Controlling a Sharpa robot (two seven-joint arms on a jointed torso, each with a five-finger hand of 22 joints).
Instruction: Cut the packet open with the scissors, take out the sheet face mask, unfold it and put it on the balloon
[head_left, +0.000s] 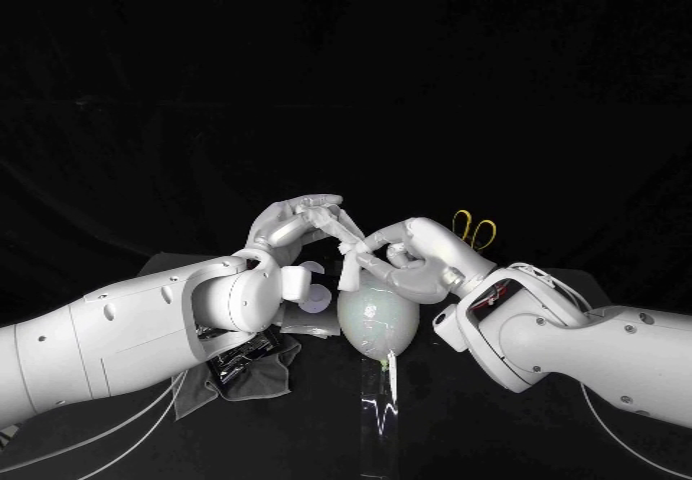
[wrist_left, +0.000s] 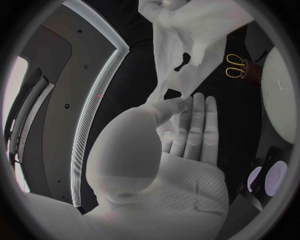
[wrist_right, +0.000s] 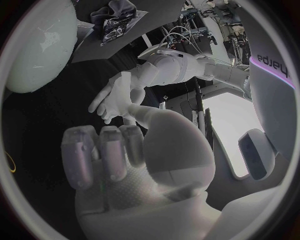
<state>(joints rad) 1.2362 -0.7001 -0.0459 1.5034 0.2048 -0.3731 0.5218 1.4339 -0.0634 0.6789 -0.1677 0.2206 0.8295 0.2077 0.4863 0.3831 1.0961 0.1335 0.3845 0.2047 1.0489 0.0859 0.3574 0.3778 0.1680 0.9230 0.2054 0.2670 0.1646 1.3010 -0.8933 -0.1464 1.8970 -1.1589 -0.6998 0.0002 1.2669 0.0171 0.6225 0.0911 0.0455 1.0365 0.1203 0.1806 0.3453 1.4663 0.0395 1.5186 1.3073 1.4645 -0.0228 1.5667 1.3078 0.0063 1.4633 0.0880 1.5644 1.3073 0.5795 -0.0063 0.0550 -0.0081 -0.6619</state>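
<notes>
The white sheet mask hangs between my two hands above the pale balloon. My left hand pinches its upper edge between thumb and fingers; in the left wrist view the sheet spreads out beyond the fingers. My right hand holds the sheet's other side, just above the balloon's top. In the right wrist view the balloon lies beyond my right hand, with the left hand opposite. The yellow-handled scissors stand behind the right hand.
A dark cloth and a printed packet lie on a grey mat under the left forearm. A clear stand carries the balloon. The scissors stand handles up in a brown holder behind the right hand.
</notes>
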